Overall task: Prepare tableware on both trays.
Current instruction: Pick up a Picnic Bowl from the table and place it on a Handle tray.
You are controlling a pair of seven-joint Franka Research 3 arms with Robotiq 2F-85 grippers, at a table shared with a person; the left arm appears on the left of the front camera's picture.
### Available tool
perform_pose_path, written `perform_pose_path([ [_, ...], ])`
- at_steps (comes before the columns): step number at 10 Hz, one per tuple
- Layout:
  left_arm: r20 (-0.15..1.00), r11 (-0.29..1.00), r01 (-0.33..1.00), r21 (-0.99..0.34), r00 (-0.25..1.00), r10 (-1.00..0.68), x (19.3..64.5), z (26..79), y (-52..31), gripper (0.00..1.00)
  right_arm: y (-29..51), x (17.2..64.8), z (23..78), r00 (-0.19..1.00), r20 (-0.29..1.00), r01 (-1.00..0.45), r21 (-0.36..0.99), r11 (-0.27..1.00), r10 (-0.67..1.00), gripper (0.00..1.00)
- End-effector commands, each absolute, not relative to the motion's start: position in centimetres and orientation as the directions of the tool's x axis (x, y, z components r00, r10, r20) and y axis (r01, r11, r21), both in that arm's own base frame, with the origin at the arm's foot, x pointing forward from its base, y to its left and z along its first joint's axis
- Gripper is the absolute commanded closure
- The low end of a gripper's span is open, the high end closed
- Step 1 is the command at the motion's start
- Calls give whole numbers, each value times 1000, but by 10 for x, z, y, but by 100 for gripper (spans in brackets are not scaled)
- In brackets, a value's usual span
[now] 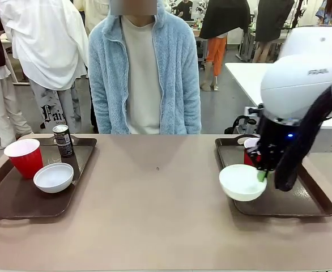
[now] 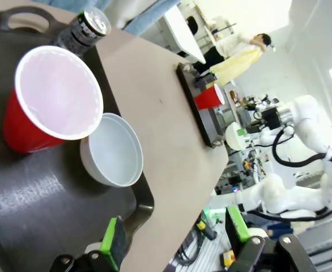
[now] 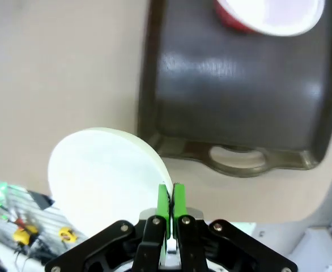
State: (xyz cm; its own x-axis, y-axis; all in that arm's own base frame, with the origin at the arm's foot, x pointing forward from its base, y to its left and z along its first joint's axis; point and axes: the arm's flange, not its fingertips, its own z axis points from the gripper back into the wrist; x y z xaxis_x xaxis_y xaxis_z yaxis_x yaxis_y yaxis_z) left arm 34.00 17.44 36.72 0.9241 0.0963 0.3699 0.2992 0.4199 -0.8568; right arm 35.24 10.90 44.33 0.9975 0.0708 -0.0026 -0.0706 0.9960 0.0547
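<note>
Your right gripper pinches the white bowl by its rim, above the right tray. It looks light and slippery; grip firmly.

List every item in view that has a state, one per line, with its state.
Left dark brown plastic tray: flat on table, loaded.
Left red plastic cup: upright, empty.
Left shallow white bowl: upright, empty, on tray.
Small dark drink can: upright on the tray.
Right dark brown plastic tray: flat on table.
Right red plastic cup: upright on tray.
Right shallow white bowl: gripped by rim, overhanging tray edge.
Right end effector: shut on bowl.
Left end effector: open.
</note>
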Motion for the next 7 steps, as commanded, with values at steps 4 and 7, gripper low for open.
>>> perform_pose_path([
  [4,378,414,306,-858,920,102,340,369,175,7,58,363,395,997,72,-44,94,995,37,100],
  [7,378,414,306,-858,920,102,340,369,175,7,64,371,370,997,61,-47,69,996,43,100],
])
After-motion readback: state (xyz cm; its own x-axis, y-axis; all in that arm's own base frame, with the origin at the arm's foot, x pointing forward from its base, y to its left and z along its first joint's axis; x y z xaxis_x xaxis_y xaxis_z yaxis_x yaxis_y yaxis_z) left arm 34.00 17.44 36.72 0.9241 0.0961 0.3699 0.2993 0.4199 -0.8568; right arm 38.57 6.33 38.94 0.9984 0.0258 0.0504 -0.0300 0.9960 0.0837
